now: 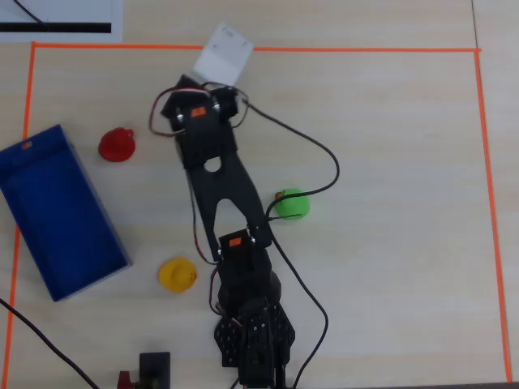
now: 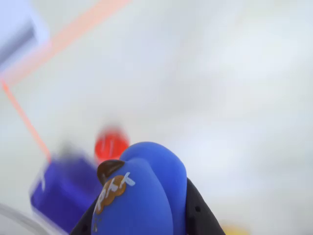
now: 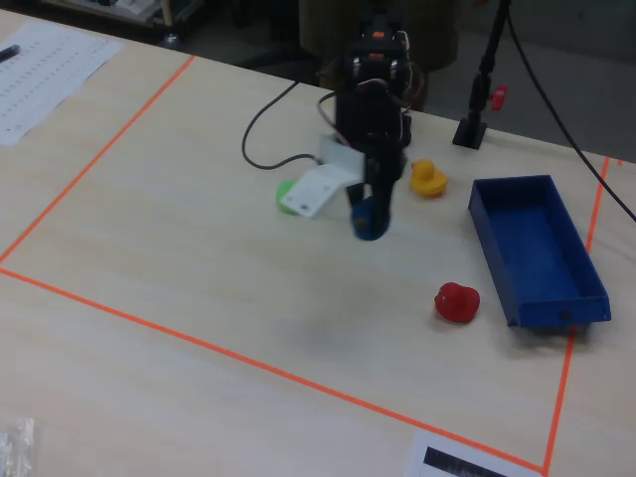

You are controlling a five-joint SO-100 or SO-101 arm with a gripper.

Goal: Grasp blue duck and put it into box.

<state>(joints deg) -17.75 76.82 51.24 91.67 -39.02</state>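
My gripper [image 2: 142, 210] is shut on the blue duck [image 2: 146, 191]; black fingers [image 2: 198, 215] show on both sides of it in the wrist view. In the fixed view the gripper [image 3: 370, 227] points down and holds the blue duck [image 3: 366, 223] a little above the table. In the overhead view the arm hides the duck. The box [image 1: 57, 211] is a long dark-blue tray at the table's left in the overhead view and at the right in the fixed view [image 3: 527, 248]. It shows blurred in the wrist view [image 2: 68, 191]. It looks empty.
A red duck [image 1: 117, 146] [image 3: 457, 302] lies near one end of the box. A yellow duck [image 1: 176, 274] [image 3: 428, 178] lies near the other end. A green duck [image 1: 291, 203] lies beside the arm. Orange tape [image 1: 259, 49] borders the work area. A black stand [image 3: 472, 129] stands behind.
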